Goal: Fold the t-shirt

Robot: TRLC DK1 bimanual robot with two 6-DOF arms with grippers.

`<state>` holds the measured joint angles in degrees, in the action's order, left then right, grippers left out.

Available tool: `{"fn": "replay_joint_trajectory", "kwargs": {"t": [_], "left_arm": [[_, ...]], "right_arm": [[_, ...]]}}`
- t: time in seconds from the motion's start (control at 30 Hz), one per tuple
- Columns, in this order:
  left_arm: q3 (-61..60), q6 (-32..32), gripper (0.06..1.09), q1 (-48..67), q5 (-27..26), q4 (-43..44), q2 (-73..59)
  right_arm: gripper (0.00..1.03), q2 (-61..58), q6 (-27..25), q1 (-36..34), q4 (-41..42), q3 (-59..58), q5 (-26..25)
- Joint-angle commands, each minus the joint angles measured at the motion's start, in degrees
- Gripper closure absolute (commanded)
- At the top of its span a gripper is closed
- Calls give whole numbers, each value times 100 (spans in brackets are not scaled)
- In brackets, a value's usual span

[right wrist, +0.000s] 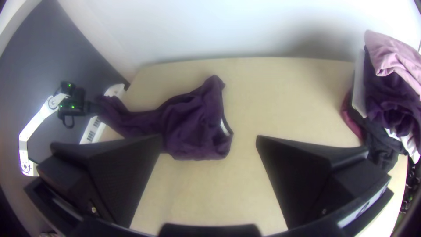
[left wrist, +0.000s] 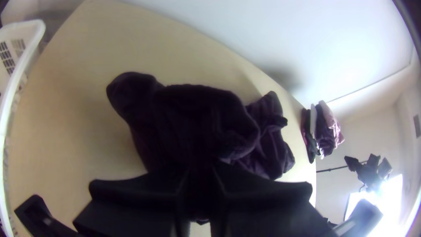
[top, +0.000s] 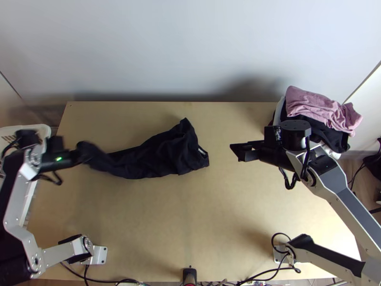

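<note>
"Are we gripping the dark cloth t-shirt (top: pixel 164 153) by one end with our left end effector (top: pixel 80 156)?"
"Yes, the rest is lying rumpled on the wooden desk (top: pixel 190 214). We're holding our right end effector (top: pixel 236 151) open."

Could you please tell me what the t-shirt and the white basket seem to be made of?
The t-shirt looks like soft, matt cloth, perhaps cotton jersey, since it bunches in loose folds. The white basket is probably moulded plastic with a smooth finish, judging by its rounded rim and slotted wall.
</note>
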<state>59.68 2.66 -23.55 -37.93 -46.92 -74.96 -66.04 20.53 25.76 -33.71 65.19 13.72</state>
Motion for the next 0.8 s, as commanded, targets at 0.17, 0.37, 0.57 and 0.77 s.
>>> {"fn": "replay_joint_trajectory", "kwargs": {"t": [0.17,0.37,0.57,0.77], "left_arm": [[940,-2164,105,3656,1157,1615,-748],[1722,-2357,105,4904,1640,1967,-1812],[2654,-2516,105,5616,1763,2064,-2823],[3401,-2674,105,6126,1886,2081,-3701]], "right_arm": [[5,223,38,-9,93,-261,0],[5,478,109,-45,137,-542,0],[5,803,91,-150,225,-1026,-9],[5,1076,100,-264,225,-1324,0]]}}
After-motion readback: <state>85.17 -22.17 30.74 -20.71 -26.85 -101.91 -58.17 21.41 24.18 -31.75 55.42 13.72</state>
